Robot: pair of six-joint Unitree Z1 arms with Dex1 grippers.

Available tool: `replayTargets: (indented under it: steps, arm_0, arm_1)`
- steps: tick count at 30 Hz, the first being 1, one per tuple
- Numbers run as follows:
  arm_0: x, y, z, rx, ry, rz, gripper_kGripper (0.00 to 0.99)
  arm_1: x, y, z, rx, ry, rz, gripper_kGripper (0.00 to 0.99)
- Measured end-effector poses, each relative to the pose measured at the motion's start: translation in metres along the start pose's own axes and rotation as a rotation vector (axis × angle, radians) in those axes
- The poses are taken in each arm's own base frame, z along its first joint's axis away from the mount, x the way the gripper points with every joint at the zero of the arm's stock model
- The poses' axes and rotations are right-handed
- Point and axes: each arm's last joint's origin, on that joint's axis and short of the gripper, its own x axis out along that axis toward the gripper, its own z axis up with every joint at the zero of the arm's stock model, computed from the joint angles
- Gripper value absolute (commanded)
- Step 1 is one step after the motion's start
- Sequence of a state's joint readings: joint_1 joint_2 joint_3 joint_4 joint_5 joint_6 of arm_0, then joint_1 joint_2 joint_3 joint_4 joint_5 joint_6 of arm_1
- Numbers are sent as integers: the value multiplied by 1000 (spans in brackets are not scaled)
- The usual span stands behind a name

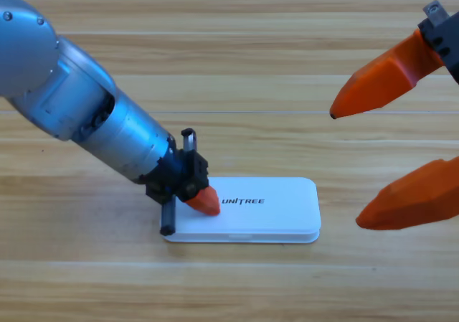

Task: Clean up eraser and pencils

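Jaws: right gripper (344, 168), spread wide, holding nothing, at right edge; left gripper (203, 200), gap not discernible, tip on closed white case (272, 211), wooden table (229, 64).

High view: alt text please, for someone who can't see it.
A closed white case printed UNITREE lies on the wooden table, and the left pincer presses down on its left end. The right pincer waits at the right edge, jaws wide open. No eraser or pencils are visible.
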State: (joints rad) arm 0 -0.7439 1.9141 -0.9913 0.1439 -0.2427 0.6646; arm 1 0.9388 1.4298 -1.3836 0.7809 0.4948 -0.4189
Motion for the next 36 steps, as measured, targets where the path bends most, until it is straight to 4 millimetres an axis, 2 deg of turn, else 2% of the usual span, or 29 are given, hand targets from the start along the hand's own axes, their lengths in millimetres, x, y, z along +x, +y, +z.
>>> replayTargets:
  steps: [1,2,6,9,13,19,23,26,28,36]
  arm_0:
    - [-2,0,0,-1,4,-2,879]
    - [-5,-1,1,-4,13,-7,976]
    - [-27,-6,2,-9,37,-6,990]
    - [-62,-8,8,4,-1,62,990]
    - [-122,-22,10,-4,-82,147,990]
    - [-225,-56,10,-22,-295,262,990]
    - [-275,-79,6,-46,-434,315,990]
    - [-294,-96,8,-49,-517,292,990]
    - [-300,-104,14,-47,-556,255,990]
    - [-306,-130,31,-17,-632,92,990]
  arm_1:
    - [0,0,0,0,0,0,989]
    - [0,0,0,0,0,0,989]
    - [0,0,0,0,0,0,989]
    - [0,0,0,1,1,1,989]
    - [0,0,0,1,2,1,989]
    - [0,0,0,0,2,2,989]
    - [0,0,0,0,2,2,989]
    - [0,0,0,0,2,2,989]
    - [0,0,0,0,2,2,989]
    - [0,0,0,0,2,2,989]
